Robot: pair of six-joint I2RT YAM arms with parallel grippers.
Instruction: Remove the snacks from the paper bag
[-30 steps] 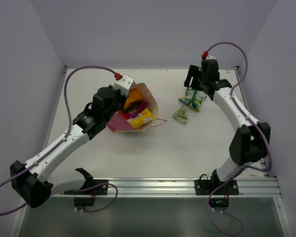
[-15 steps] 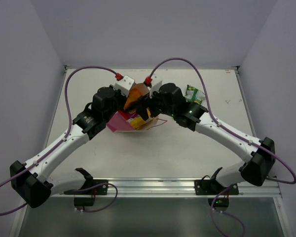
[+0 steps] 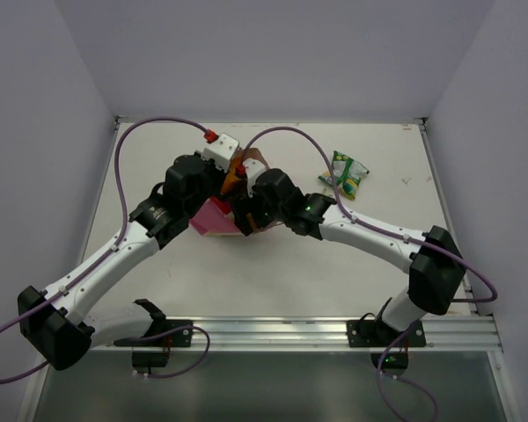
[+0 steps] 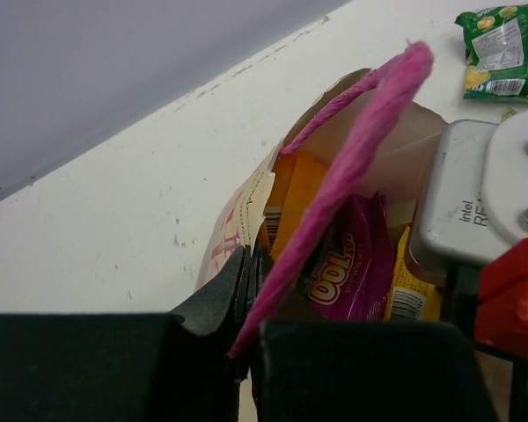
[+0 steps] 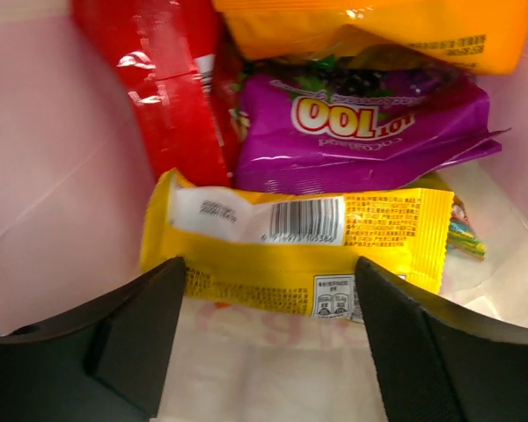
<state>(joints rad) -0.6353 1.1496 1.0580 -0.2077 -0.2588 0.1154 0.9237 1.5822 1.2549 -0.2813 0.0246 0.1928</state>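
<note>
The paper bag (image 3: 213,220) stands upright, mouth facing up. My left gripper (image 3: 218,183) is shut on its rim and pink cord handle (image 4: 352,149); in the left wrist view the gripper (image 4: 252,286) pinches the bag's edge (image 4: 238,211). My right gripper (image 3: 246,216) is open inside the bag's mouth. In the right wrist view the gripper (image 5: 268,308) straddles a yellow snack packet (image 5: 299,242) without touching it. Behind it lie a purple packet (image 5: 361,132), a red packet (image 5: 172,88) and an orange packet (image 5: 378,26). A green packet (image 3: 348,173) lies on the table.
The green packet also shows in the left wrist view (image 4: 502,48), far right of the bag. The right arm (image 3: 370,233) stretches across the middle of the table. The table's back edge (image 3: 273,122) meets the wall. A rail (image 3: 334,332) runs along the near edge.
My right arm has swung from the green packets at the back right over to the bag and pushed its open gripper into the mouth. The left gripper has kept its hold.
</note>
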